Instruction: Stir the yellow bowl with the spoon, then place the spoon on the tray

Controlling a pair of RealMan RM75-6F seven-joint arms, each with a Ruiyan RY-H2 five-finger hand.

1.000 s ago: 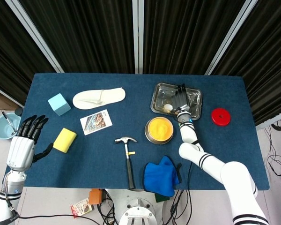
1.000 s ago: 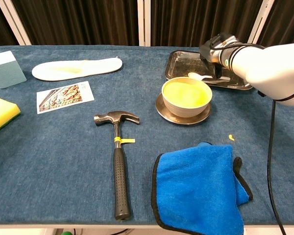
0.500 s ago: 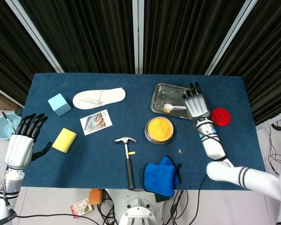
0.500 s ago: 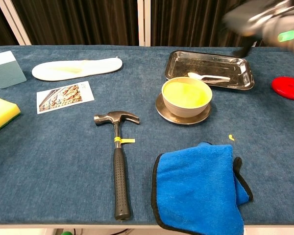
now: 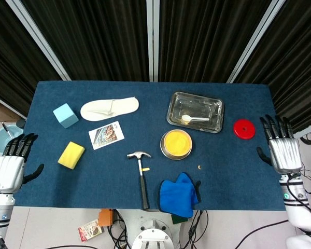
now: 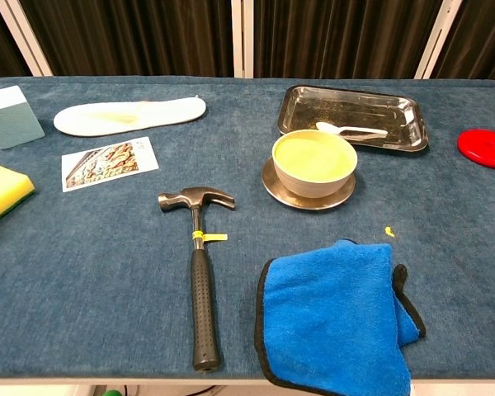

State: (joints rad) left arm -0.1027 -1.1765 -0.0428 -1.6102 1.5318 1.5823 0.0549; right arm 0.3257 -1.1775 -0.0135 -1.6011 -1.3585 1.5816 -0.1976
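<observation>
The white spoon (image 5: 194,119) (image 6: 351,129) lies inside the metal tray (image 5: 211,102) (image 6: 346,103) at the back right of the table. Just in front of the tray stands the yellow bowl (image 5: 177,143) (image 6: 314,160) on a metal saucer. My right hand (image 5: 281,148) hangs off the table's right edge, fingers spread, holding nothing. My left hand (image 5: 11,164) hangs beyond the left edge, also open and empty. Neither hand shows in the chest view.
A hammer (image 5: 142,179) and a blue cloth (image 5: 178,195) lie near the front edge. A red disc (image 5: 244,128) sits right of the tray. A white insole (image 5: 109,108), a photo card (image 5: 106,135), a yellow sponge (image 5: 71,154) and a light-blue block (image 5: 66,115) lie on the left half.
My right hand has left the spoon in the tray and drawn back from over the tray to beyond the table's right edge. The left hand has drifted slightly outward and down.
</observation>
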